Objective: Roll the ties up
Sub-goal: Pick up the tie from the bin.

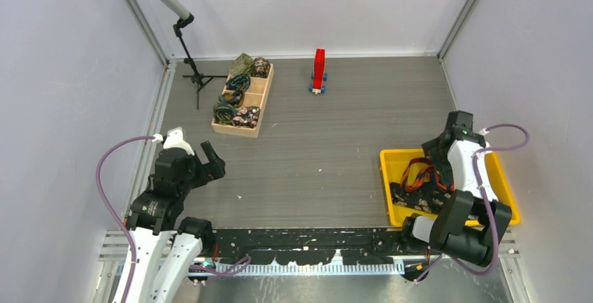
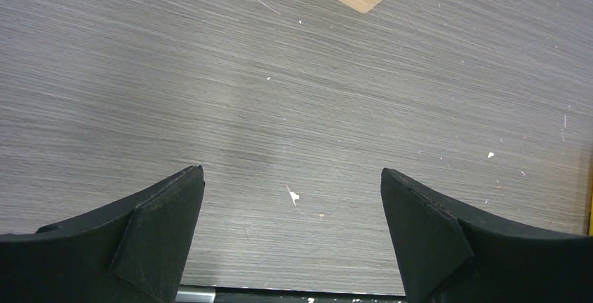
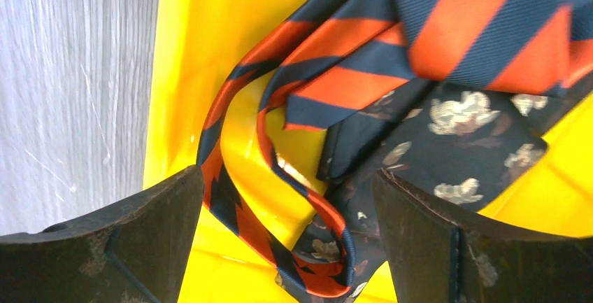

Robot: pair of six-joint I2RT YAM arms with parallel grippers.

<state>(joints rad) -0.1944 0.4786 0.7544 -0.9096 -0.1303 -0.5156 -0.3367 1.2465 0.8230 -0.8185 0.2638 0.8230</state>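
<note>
Grey woodgrain table (image 1: 336,149) bears a yellow tray (image 3: 189,51) of ties (image 3: 454,37) under the wide-open, empty right hand (image 3: 287,177); left hand (image 2: 290,177) likewise.

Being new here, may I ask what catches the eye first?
The yellow tray at the near right, holding a tangled orange-striped tie and a dark floral tie under the open right gripper. Then the red toy block at the far edge, and the wooden box of rolled ties to its left.
</note>
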